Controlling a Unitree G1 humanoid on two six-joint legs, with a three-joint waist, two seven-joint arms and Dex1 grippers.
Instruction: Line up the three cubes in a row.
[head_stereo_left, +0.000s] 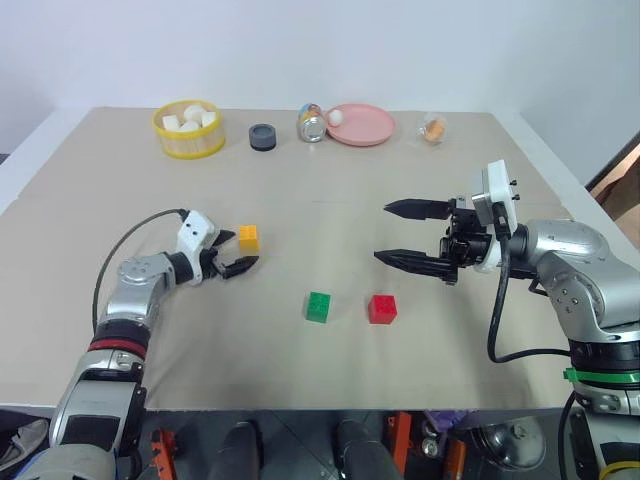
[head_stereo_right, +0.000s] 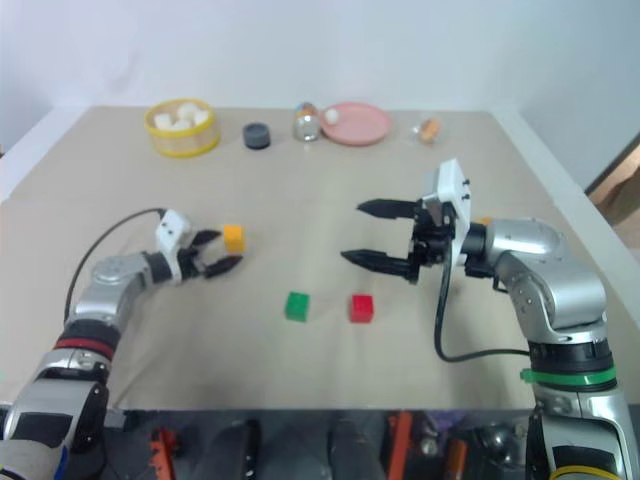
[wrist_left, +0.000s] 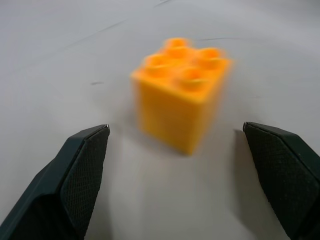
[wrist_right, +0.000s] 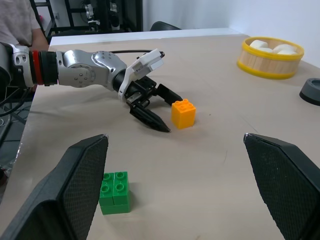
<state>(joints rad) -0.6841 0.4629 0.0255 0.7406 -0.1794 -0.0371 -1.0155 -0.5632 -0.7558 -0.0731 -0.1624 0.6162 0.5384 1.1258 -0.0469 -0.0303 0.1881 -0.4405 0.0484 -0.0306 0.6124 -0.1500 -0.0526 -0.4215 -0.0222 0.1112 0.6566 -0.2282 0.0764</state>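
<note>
Left gripper (head_stereo_left: 235, 253): wide open, empty, low over table.
Orange cube (head_stereo_left: 249, 238): just ahead, between its fingertips, untouched.
Green cube (head_stereo_left: 318, 306), red cube (head_stereo_left: 382, 308): side by side, well beyond.
Right gripper (head_stereo_left: 400, 233): wide open, empty, raised.
Table (head_stereo_left: 330, 200): beige, white wall behind.

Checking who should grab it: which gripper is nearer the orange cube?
Left. The left gripper sits open right beside the orange cube; the right gripper hangs open well off to its other side.
</note>
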